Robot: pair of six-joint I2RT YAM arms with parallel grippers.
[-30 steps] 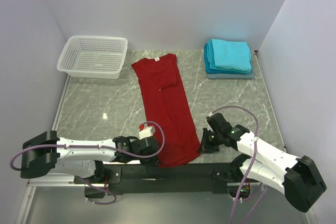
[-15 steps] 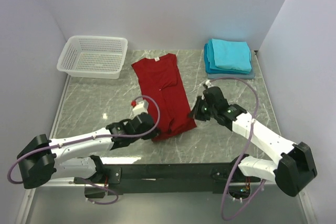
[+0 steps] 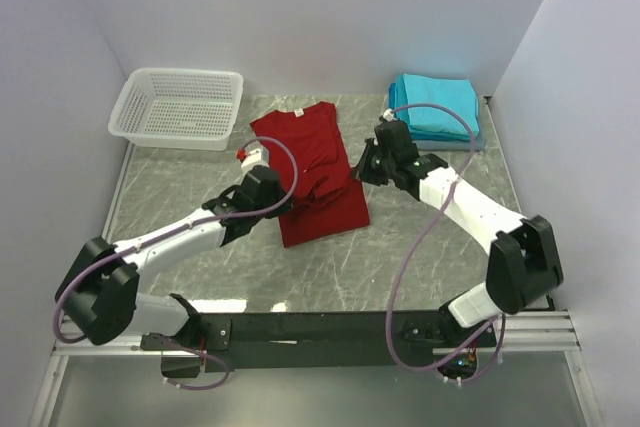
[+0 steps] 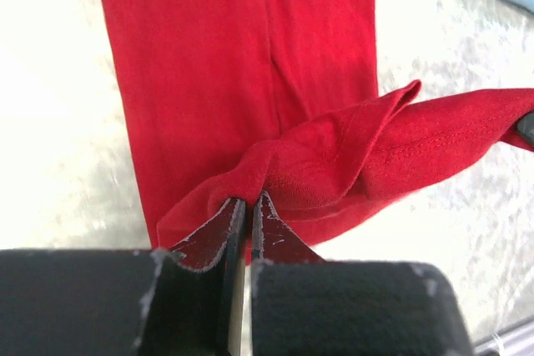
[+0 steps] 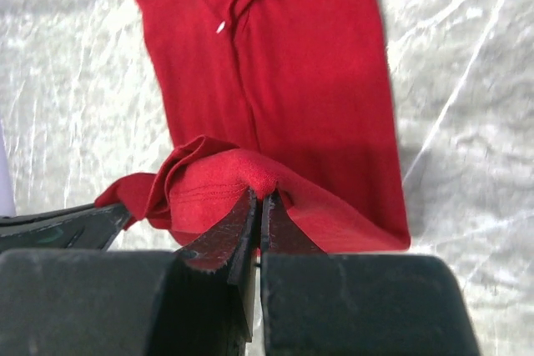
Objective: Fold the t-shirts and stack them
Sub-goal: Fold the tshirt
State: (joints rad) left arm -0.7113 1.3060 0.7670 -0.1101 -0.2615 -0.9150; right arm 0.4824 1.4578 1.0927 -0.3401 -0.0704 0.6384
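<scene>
The deep red t-shirt [image 3: 318, 172] lies lengthwise in the middle of the table, its lower part doubled up over the rest. My left gripper [image 3: 283, 189] is shut on the hem's left corner [image 4: 250, 185]. My right gripper [image 3: 362, 168] is shut on the hem's right corner [image 5: 259, 181]. Both hold the hem raised above the shirt's middle. The hem sags in a fold between them. The shirt's collar end [image 3: 295, 119] lies flat at the far side. Folded turquoise t-shirts [image 3: 435, 105] are stacked at the back right.
A white mesh basket [image 3: 180, 105] stands at the back left corner. The grey marble table [image 3: 224, 177] is walled on the left, back and right. The right arm's purple cable loops above the table near the turquoise stack.
Both grippers have carried the shirt's hem from the near edge toward the far side, so the shirt has gone from full length to folded about in half.
</scene>
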